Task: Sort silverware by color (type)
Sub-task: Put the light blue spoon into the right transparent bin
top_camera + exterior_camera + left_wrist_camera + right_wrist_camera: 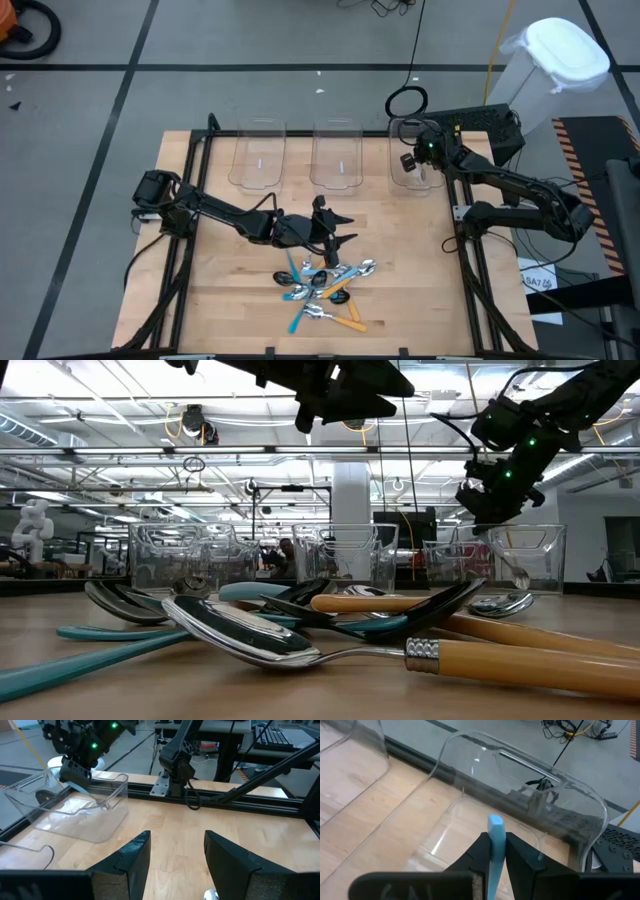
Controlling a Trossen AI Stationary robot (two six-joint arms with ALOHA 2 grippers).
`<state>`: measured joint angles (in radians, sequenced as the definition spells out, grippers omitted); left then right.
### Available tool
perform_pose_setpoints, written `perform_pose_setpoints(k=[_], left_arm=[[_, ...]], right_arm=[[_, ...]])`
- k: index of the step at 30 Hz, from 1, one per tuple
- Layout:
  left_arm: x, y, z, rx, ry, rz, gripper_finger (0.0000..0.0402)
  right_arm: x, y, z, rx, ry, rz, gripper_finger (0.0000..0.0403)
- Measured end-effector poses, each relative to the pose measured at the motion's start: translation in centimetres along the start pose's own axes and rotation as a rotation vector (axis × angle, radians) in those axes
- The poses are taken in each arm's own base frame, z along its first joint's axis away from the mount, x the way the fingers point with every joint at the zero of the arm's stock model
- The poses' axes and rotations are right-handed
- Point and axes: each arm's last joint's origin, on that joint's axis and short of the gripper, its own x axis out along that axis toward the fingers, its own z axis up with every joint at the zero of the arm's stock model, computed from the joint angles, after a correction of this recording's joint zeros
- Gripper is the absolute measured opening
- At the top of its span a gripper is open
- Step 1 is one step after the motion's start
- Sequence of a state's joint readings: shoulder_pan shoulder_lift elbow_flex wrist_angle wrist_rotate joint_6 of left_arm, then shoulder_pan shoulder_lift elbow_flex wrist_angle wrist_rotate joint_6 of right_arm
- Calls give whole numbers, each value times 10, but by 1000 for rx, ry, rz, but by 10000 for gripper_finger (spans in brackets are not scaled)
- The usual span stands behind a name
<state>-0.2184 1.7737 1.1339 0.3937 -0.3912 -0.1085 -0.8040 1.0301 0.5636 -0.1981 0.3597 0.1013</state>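
We've got the right pincer pinched tight on a light-blue spoon, gripped by its handle w/ the tip poking up between the fingers, hanging over the rightmost clear bin at the table's far edge. Left pincer hovers w/ jaws apart, holding nothing, well above and a little behind the spoon pile near the front-middle of the table.

Handling, as we judge it: these spoons are light, stiff, not fragile. Polished bowls look slick & curved, so poor spots to grab. Handles are straight and flat-sided, better purchase; we'd take one mid-handle, across the narrow width. Pile is crossed & overlapping, e.g. orange handle lying over teal ones, so lifting one may drag its neighbours. Top-most, free-ended pieces first, imo.
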Motion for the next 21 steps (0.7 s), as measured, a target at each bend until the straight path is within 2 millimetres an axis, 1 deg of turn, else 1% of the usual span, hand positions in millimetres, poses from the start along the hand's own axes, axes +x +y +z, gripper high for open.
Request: perform_pose_setpoints(k=[3, 9, 14, 21], left_arm=[[0, 0, 0, 0, -1, 0, 184], [0, 0, 0, -1, -1, 1, 184], [0, 0, 0, -1, 0, 1, 184], [0, 0, 0, 1, 0, 2, 184]], right_arm=[[4, 2, -1, 1, 19, 15, 44], [18, 7, -6, -14, 71, 16, 45], [28, 10, -7, -21, 81, 13, 45], [34, 12, -7, -20, 77, -2, 45]])
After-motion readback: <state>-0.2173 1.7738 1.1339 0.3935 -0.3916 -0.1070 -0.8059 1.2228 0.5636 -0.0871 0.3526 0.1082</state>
